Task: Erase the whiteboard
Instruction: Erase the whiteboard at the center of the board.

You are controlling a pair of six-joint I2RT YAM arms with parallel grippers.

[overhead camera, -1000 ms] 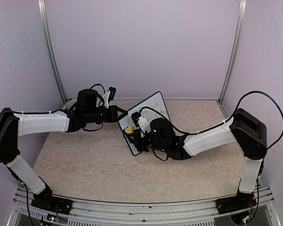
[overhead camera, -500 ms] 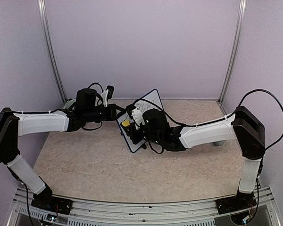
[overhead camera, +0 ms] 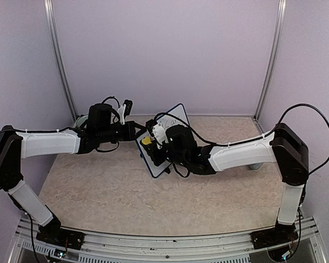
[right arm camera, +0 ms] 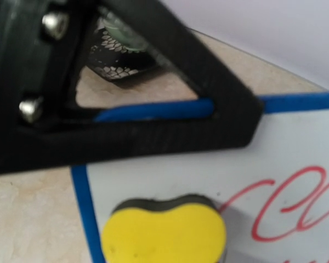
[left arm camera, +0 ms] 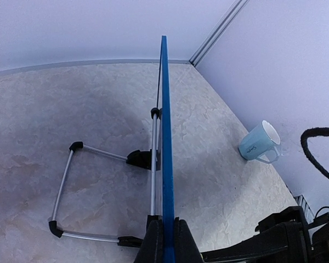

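The whiteboard [overhead camera: 174, 119] stands tilted at the table's middle, with a blue frame and red writing [right arm camera: 296, 211] on its white face [right arm camera: 170, 178]. My left gripper [overhead camera: 138, 133] is shut on the board's left edge. In the left wrist view the frame [left arm camera: 164, 126] runs edge-on between the closed fingers [left arm camera: 153, 244]. My right gripper [overhead camera: 150, 144] is shut on a yellow sponge [overhead camera: 146, 141] and presses it on the board's upper left part. The sponge [right arm camera: 163, 233] sits just left of the red strokes, below the left gripper's black finger [right arm camera: 153, 118].
The board's wire stand with black feet [left arm camera: 66, 181] rests on the table behind it. A light blue mug [left arm camera: 259, 143] stands to the right near the wall. The right forearm [overhead camera: 236, 156] stretches low across the table's right half.
My right gripper has slid the sponge up and to the left along the board. The left gripper has kept its hold on the board's edge.
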